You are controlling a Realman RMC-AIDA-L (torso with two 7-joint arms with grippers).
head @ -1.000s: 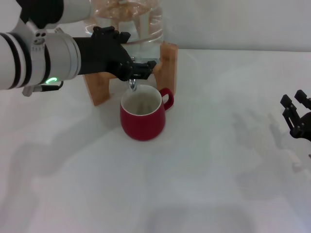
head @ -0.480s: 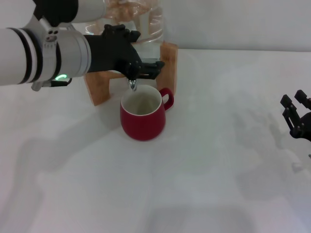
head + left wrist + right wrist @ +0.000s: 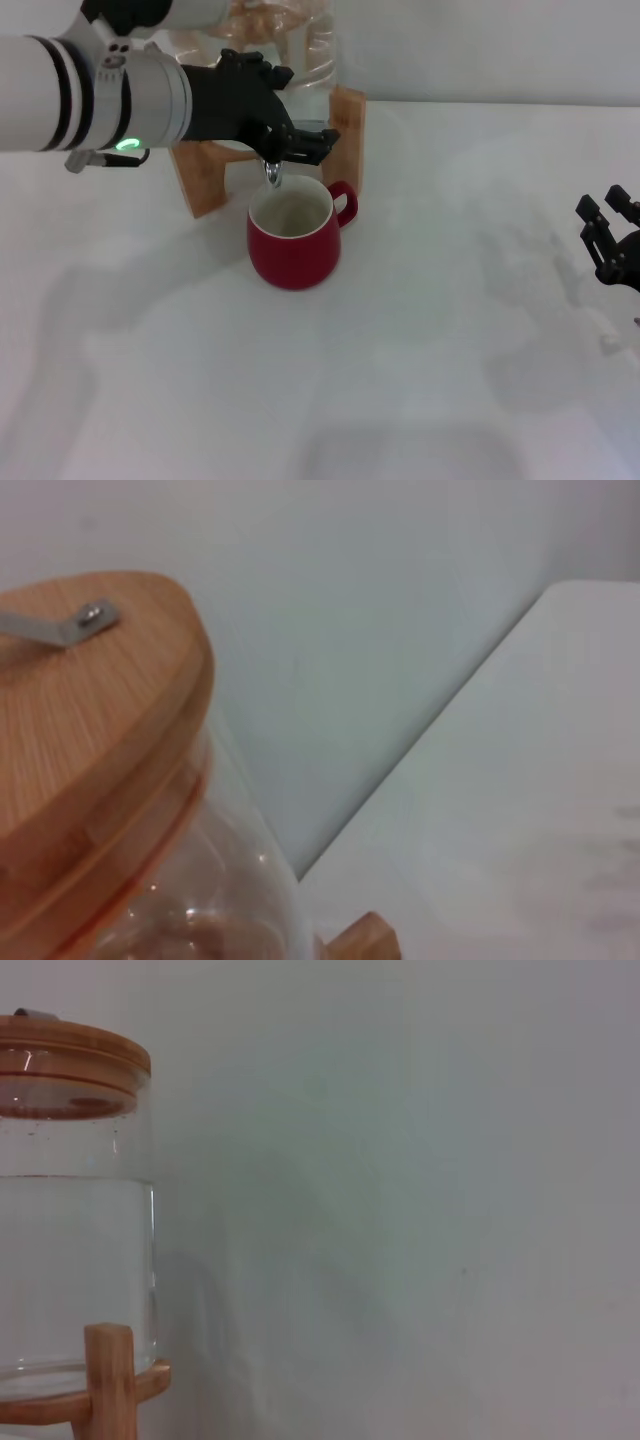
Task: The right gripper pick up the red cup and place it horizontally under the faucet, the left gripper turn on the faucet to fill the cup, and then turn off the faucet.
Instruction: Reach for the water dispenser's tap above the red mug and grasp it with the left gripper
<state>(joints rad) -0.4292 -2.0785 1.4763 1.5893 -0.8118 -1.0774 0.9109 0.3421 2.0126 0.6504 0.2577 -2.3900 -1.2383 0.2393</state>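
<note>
Left claw (image 3: pixel 305 143) edged rightward, pressing faucet (image 3: pixel 272 170) lever; red cup (image 3: pixel 293 236) unmoved; right claw (image 3: pixel 607 237) spread.

glossy red cup (image 3: pixel 293 245), chrome faucet (image 3: pixel 272 173), wood stand (image 3: pixel 348 125)

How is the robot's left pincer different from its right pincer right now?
The left pincer is up at the faucet, right above the red cup; the right pincer sits far off at the table's edge, near nothing. The left pincer shows with its big white arm and a green light; of the right pincer only the black claw shows. Both are black two-fingered claws.
</note>
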